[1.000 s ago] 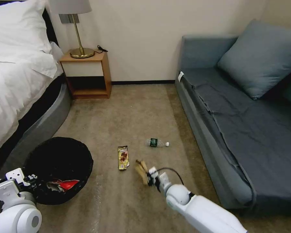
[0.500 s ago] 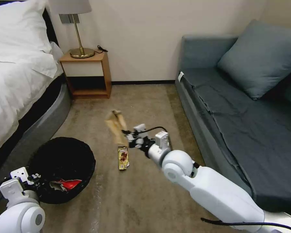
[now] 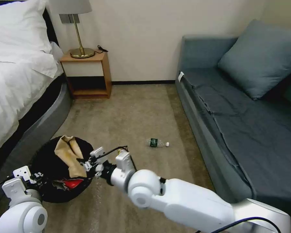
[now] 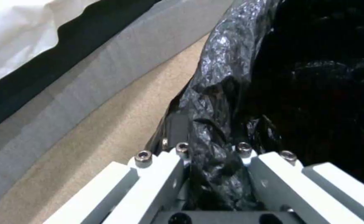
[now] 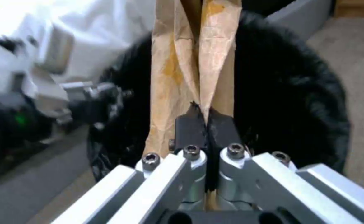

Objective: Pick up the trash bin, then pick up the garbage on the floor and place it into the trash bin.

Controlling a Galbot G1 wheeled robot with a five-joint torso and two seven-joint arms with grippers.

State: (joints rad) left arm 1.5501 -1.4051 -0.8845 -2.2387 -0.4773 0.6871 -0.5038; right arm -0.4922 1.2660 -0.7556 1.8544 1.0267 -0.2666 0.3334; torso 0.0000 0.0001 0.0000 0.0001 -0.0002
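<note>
The black trash bin [image 3: 51, 161] stands on the carpet floor [image 3: 135, 116] by the bed, with a red packet [image 3: 71, 183] inside. My left gripper [image 3: 35, 177] is shut on its bag-lined rim [image 4: 223, 93]; in the left wrist view my left gripper [image 4: 211, 146] straddles the crinkled plastic. My right gripper [image 3: 87, 165] is shut on crumpled tan paper [image 3: 69, 154], holding it over the bin's opening. In the right wrist view my right gripper [image 5: 207, 124] pinches the paper [image 5: 182, 62] above the bin [image 5: 290, 93]. A clear bottle [image 3: 157, 142] lies on the floor. My right arm hides most of a brown-yellow wrapper [image 3: 122, 149].
A bed [image 3: 19, 77] runs along the left, close to the bin. A grey sofa [image 3: 242, 116] fills the right side. A wooden nightstand [image 3: 87, 74] with a lamp stands at the far wall. Open carpet lies between bed and sofa.
My right gripper lifted the tan paper off the floor, swung it up and left, and now holds it over the bin. The left gripper and bin barely moved.
</note>
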